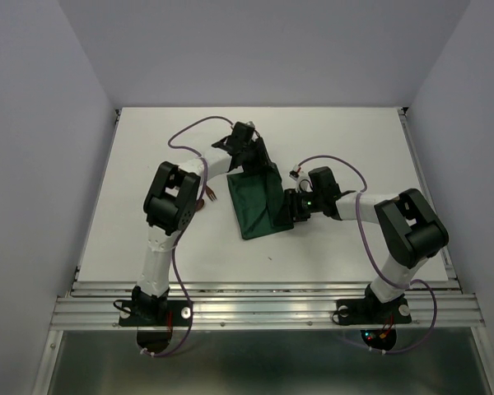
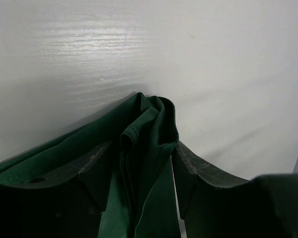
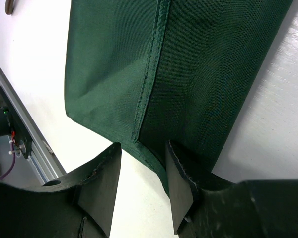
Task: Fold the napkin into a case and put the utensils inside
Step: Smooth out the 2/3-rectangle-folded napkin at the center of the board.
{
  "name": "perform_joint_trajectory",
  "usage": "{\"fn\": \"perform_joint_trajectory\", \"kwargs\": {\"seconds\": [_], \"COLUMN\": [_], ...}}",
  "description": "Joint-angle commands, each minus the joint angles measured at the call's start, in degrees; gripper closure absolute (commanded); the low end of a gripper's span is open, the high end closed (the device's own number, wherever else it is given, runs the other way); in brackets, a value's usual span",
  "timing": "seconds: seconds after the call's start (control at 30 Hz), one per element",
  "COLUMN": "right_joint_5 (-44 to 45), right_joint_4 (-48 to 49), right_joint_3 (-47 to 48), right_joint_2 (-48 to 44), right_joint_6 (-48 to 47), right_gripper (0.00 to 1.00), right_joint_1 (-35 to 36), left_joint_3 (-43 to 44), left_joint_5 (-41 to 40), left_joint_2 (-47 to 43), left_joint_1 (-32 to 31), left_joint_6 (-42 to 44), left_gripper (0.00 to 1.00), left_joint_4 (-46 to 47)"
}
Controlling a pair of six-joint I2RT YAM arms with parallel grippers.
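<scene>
The dark green soft cloth napkin [image 1: 259, 202] lies folded into a narrower panel near the middle of the white table [image 1: 148, 164], about as wide at its far end as at the near end. The left gripper [image 1: 251, 156] sits right at the napkin's far edge. From the left wrist camera, its two fingers [image 2: 97, 168] are closing in on a bunched-up ridge of the cloth [image 2: 151, 129], with folds standing loosely between them and the fabric peaking just past the tips (so it hasn't got a proper pinch on it yet).

The right gripper [image 1: 284, 212] is over at the napkin's right side, close to the near corner. In its own wrist view the jaws stand apart, with bare table showing between them. The hemmed corner of the napkin [image 3: 154, 74] reaches just into the gap, and the cloth lies flat there, not gripped by either finger [image 3: 181, 188].
</scene>
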Motion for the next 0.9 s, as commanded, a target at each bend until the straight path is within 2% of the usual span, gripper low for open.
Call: {"fn": "perform_joint_trajectory", "kwargs": {"seconds": [0.0, 0.2, 0.3, 0.33, 0.4, 0.43, 0.47, 0.67, 0.87], "right_joint_5": [0.9, 1.0, 1.4, 1.5, 2.1, 2.5, 2.7, 5.1, 9.1], "right_joint_4": [-0.3, -0.4, -0.5, -0.7, -1.0, -1.0, -1.0, -1.2, -1.3], "right_joint_3": [0.7, 0.6, 0.5, 0.5, 0.4, 0.3, 0.3, 0.2, 1.5], "right_joint_2": [0.9, 0.6, 0.3, -0.1, -0.5, -1.2, -1.6, -4.0, -9.1], "right_joint_6": [-0.8, -0.6, -0.5, -0.5, -0.4, -0.2, -0.1, 1.8, 4.8], "right_gripper": [0.53, 0.53, 0.53, 0.53, 0.54, 0.53, 0.53, 0.52, 0.36], "right_joint_1": [0.4, 0.4, 0.4, 0.4, 0.4, 0.4, 0.4, 0.4, 0.4], "left_joint_3": [3.2, 3.9, 3.9, 3.6, 3.3, 3.0, 2.7, 1.1, -0.5], "left_joint_5": [-0.5, 0.2, 0.5, 0.9, 1.3, 1.8, 2.2, 5.4, 7.2], "left_joint_2": [0.9, 2.0, 1.6, 1.6, 0.9, 0.5, 0.3, -0.9, -2.6], "left_joint_1": [0.2, 0.2, 0.3, 0.3, 0.4, 0.6, 0.7, 1.3, 1.7], "left_joint_6": [1.2, 0.8, 0.5, 0.4, 0.4, 0.4, 0.3, 0.3, 0.8], "left_gripper": [0.41, 0.44, 0.64, 0.77, 0.88, 0.97, 1.0, 1.0, 1.0], "left_joint_4": [0.3, 0.5, 0.9, 1.0, 1.3, 1.4, 1.4, 2.3, 2.7]}}
